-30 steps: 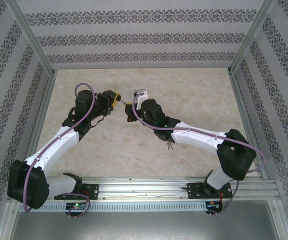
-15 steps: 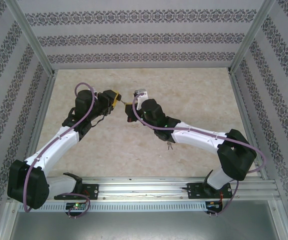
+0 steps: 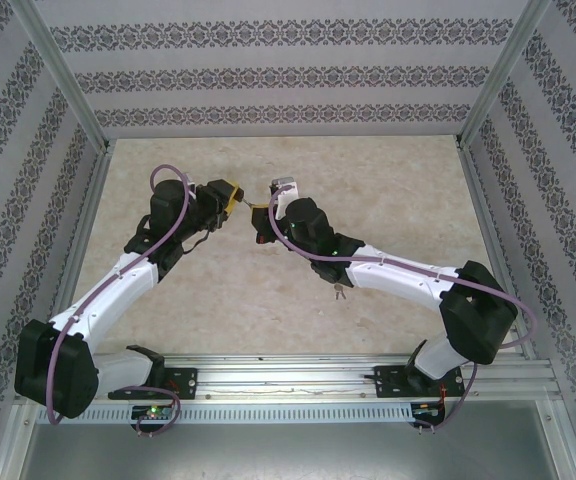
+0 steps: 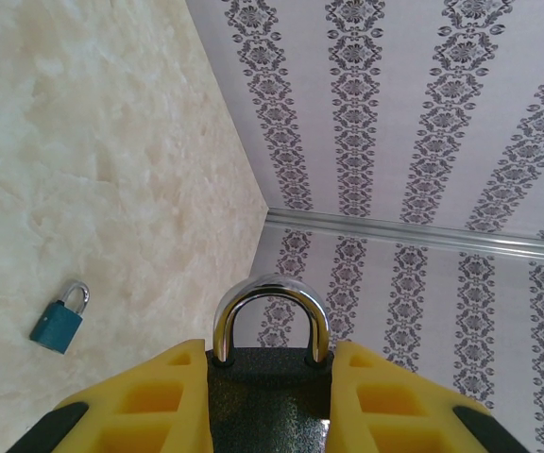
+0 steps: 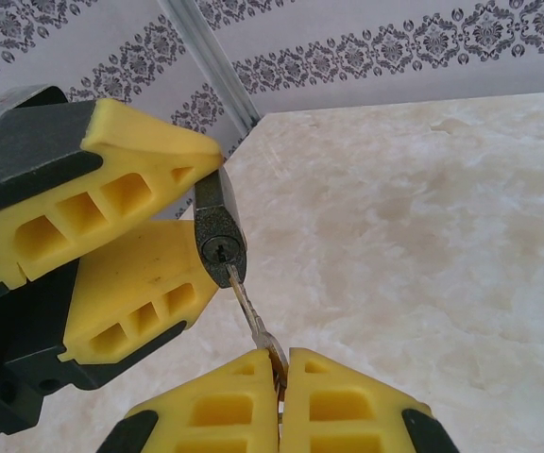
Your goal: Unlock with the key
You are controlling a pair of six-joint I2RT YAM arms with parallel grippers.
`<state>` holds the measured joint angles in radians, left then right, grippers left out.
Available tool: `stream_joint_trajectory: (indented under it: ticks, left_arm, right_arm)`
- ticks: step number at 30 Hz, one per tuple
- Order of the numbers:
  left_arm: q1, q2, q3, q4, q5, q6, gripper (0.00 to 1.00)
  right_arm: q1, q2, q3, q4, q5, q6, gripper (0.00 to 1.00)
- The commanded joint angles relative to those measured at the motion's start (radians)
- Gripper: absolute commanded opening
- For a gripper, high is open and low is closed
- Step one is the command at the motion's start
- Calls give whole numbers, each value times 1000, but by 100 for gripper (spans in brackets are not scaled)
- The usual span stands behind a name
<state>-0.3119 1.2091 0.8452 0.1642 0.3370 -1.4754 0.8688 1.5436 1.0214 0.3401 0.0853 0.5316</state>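
Note:
A dark padlock (image 4: 268, 401) with a chrome shackle (image 4: 270, 291) is clamped between the yellow fingers of my left gripper (image 4: 268, 353), held above the table. The shackle sits down in the body. In the right wrist view the padlock's underside (image 5: 219, 247) faces me with its keyhole slot showing bare. My right gripper (image 5: 281, 359) is shut on the head of a silver key (image 5: 251, 319). The key's tip touches the lock face just below the slot, not inside it. In the top view the two grippers (image 3: 230, 196) (image 3: 265, 208) meet mid-table.
A small blue padlock (image 4: 59, 319) lies on the marbled table (image 4: 111, 142). A small bunch of keys (image 3: 340, 291) lies beside the right forearm. Patterned walls (image 3: 288, 75) close in the table at the back and on both sides.
The right arm has shifted slightly, its wrist edging up and to the right. The left arm and the padlock have stayed put.

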Motion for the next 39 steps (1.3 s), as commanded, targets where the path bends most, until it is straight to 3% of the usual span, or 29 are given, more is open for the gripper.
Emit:
stream_joint_trajectory:
  ticks: [1,18,30,39]
  left_arm:
    - [4,-1,-4,72,18,-9,4]
    - [1,7,13,72,34,13,1]
    - [-70,-17,100,-136,-89,196,0]
    - [-84,-19,78,-92,-89,167,0]
  right_arm:
    - [8,7,41,7,1,6,0]
    - [-5,36,113,-66,-6,47,0]
    - [4,35,198,-96,-84,146,0]
    - [2,59,201,-56,-111,157,0]
